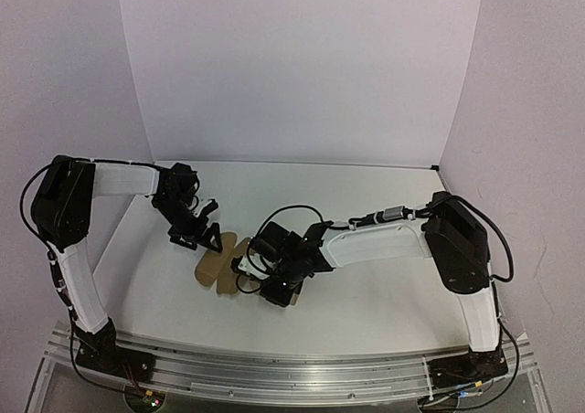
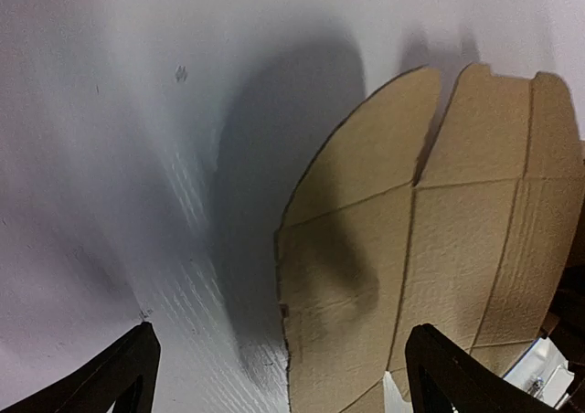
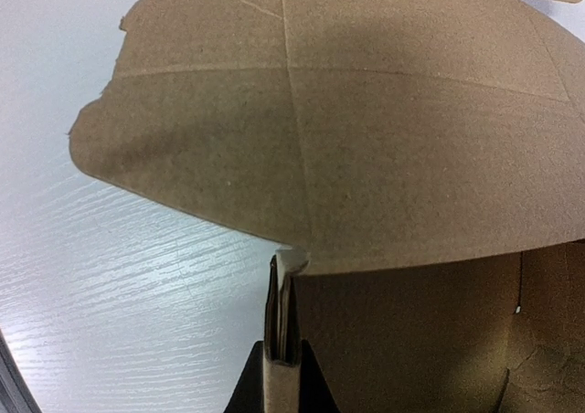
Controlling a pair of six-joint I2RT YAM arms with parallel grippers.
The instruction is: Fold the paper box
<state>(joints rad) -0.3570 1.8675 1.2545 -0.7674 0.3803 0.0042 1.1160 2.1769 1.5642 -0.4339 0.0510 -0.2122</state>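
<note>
Left pincer: my left pincer [image 2: 281, 333] hangs released with its jaws spread wide, just off the left rim of the paper box [image 2: 430, 230] and low over the table [image 2: 110, 157].
Paper box: a brown die-cut sheet lying mostly flat on the table. Its scored panels and rounded flaps spread away to the right of my left pincer.
Long axis: in the top view the box seems to run from far-left to near-right, though my right arm hides most of it.
Right pincer: my right pincer [image 3: 280, 363] is clenched on a thin edge of the box, on the box's right side, with a broad panel arching above the fingers.
Nearer arm: the right, which already grips the box. The left is just beside the box but not touching it.
Coming move, as I judge it: the left pincer must go rightward onto a free flap while the right holds the box in place.
</note>
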